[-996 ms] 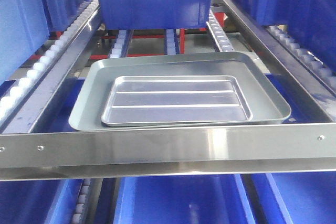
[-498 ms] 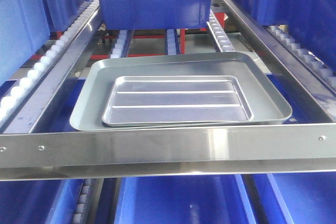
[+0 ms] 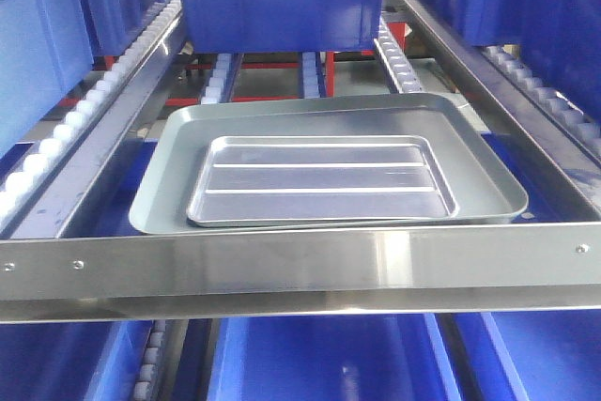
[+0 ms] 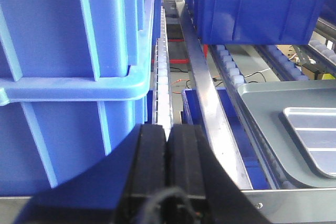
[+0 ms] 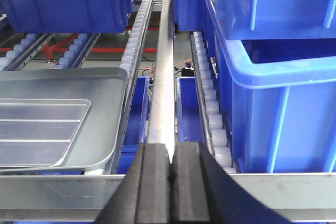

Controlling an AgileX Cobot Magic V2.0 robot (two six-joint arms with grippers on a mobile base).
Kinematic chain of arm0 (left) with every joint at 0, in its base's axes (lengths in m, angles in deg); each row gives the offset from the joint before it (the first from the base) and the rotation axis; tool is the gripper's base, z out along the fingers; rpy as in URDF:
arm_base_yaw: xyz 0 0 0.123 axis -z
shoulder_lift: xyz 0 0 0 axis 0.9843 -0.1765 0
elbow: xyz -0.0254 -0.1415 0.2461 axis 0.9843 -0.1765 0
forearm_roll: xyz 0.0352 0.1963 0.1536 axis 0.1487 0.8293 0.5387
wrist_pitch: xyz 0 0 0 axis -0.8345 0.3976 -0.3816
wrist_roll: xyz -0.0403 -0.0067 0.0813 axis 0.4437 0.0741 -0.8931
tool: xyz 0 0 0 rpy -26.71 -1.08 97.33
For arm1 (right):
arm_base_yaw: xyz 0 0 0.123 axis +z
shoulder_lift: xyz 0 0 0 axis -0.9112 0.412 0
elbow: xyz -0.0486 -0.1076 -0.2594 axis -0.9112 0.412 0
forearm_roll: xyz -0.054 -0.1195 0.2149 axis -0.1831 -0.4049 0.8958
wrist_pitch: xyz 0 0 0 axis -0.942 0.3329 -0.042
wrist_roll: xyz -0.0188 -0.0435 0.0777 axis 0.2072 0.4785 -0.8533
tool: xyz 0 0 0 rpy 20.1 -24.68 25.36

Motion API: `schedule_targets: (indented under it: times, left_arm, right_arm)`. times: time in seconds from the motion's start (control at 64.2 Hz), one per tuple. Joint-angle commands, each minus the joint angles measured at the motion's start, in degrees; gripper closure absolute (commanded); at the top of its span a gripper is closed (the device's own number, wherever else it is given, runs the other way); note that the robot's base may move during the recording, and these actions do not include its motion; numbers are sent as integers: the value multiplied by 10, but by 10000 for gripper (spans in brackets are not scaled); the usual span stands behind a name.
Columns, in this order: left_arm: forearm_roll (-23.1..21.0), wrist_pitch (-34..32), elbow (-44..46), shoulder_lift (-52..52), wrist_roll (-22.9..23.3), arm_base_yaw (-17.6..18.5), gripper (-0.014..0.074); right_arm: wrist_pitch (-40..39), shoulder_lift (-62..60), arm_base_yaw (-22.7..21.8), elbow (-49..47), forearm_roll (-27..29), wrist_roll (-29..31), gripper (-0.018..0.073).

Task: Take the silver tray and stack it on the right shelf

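Shiny silver tray point(image 3: 321, 181) lies inside the big grey tray point(image 3: 488, 176), its long side running along the front bar point(image 3: 300, 265). Both the left gripper point(image 4: 167, 145) and the right gripper point(image 5: 170, 166) are pressed closed, holding nothing, level with that bar. Neither looks nearer.

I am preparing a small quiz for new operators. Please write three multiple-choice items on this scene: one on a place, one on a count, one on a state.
1. Where does the silver tray lie?
A. inside the larger grey tray
B. inside a blue bin
C. on the front bar

2. How many long ridges cross its floor?
A. none
B. two
C. five

3. How do the jaws of the left gripper stand?
A. wide open
B. shut on the tray
C. shut, holding nothing

Answers: 1 A, the grey rim surrounds it on all sides. 2 B, two parallel lines show. 3 C, the pads meet and the tray is off to the side.
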Motion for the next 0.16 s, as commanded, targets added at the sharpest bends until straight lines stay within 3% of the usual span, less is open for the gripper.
schedule_targets:
  times: [0.0,0.14]
  left_arm:
    - [-5,-53,-15,6,2,-1,687]
    - [-5,-53,-15,6,2,-1,687]
  right_arm:
    - [-48,-11,-4,0,-1,5,502]
    - [-48,-11,-4,0,-1,5,502]
